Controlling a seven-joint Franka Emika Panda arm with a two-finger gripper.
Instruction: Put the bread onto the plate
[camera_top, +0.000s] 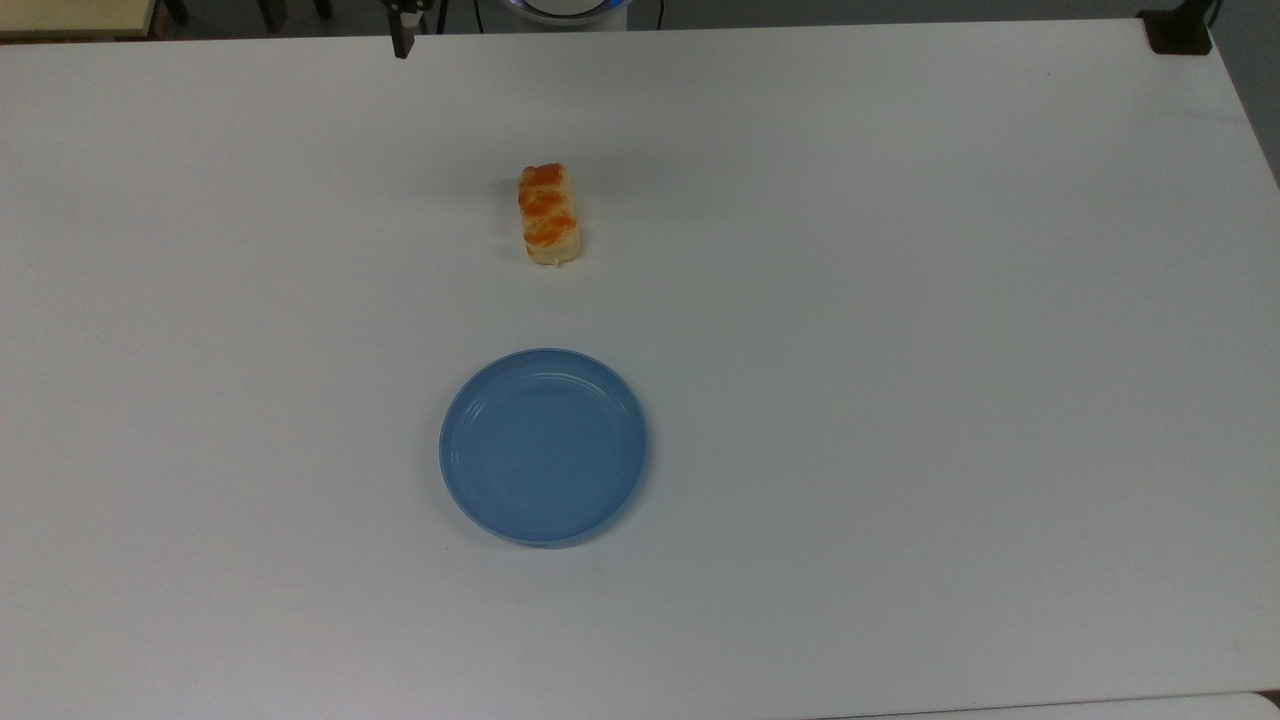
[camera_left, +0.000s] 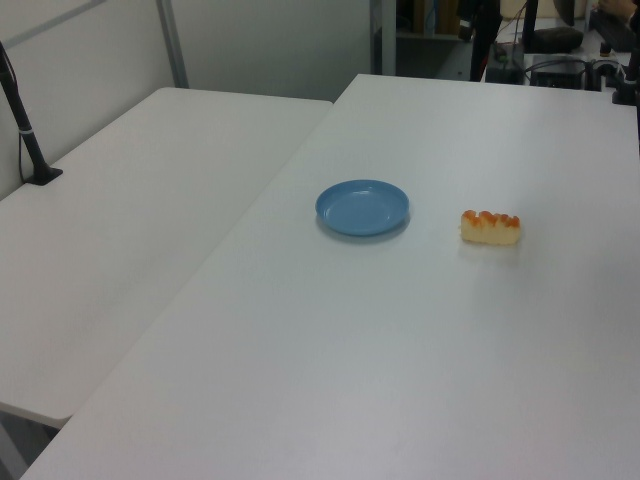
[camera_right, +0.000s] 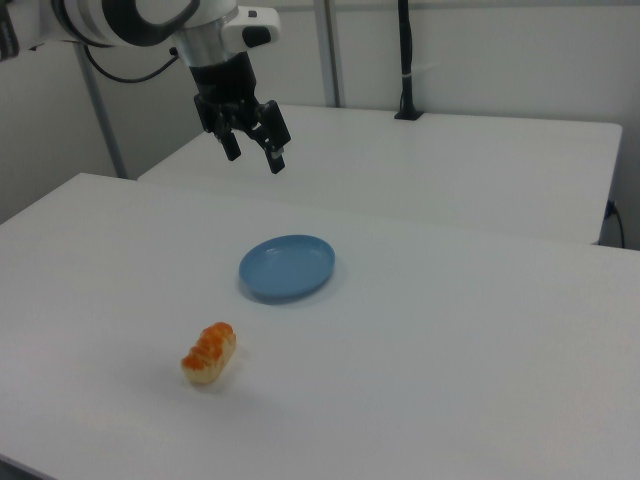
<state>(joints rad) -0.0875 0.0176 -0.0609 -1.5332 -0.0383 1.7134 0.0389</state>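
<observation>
Hand hangs high above the tabletop in the right view, its 2 fingers spread and gripping nothing. Bread lies on the tabletop well below it and towards the right view's near edge, a little to the right view's left of the hand. Plate sits between the 2, bare, apart from the bread. In the top view the bread's long axis runs roughly up and down the picture, pointing towards the plate; my guess is the fingers should straddle its short sides after a long descent
</observation>
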